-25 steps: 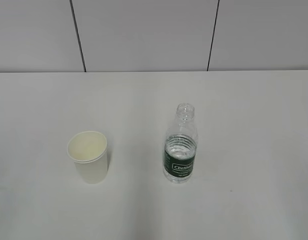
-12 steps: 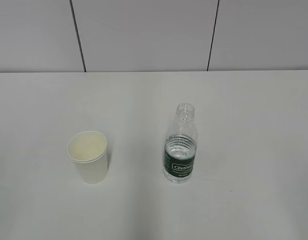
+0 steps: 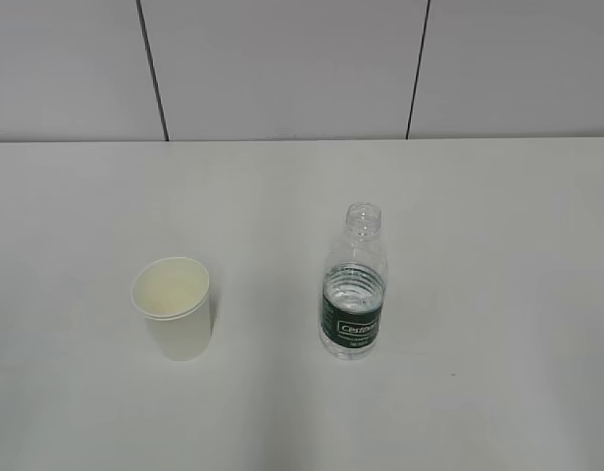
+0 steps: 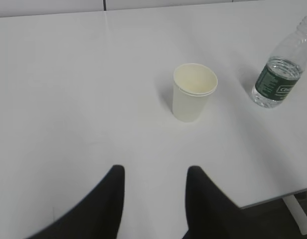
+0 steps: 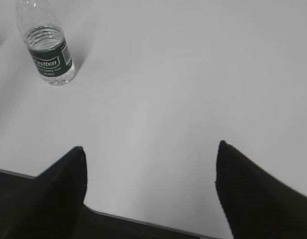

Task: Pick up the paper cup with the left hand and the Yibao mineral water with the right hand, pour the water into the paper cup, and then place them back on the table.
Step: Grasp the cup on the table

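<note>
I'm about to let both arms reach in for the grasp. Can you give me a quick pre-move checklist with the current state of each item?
1. Paper cup upright on the table: ok.
2. Yibao mineral water upright, cap off: ok.
3. Cup and bottle apart, not touching: ok.
4. Left hand open, empty, cup ahead of it: ok.
5. Right hand open wide, empty; bottle off to its upper left, not lined up: not ok.
6. Cup dry inside: cannot tell.

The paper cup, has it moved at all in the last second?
No. The paper cup stands at the same spot left of the Yibao mineral water, with the same gap between them on the table.
</note>
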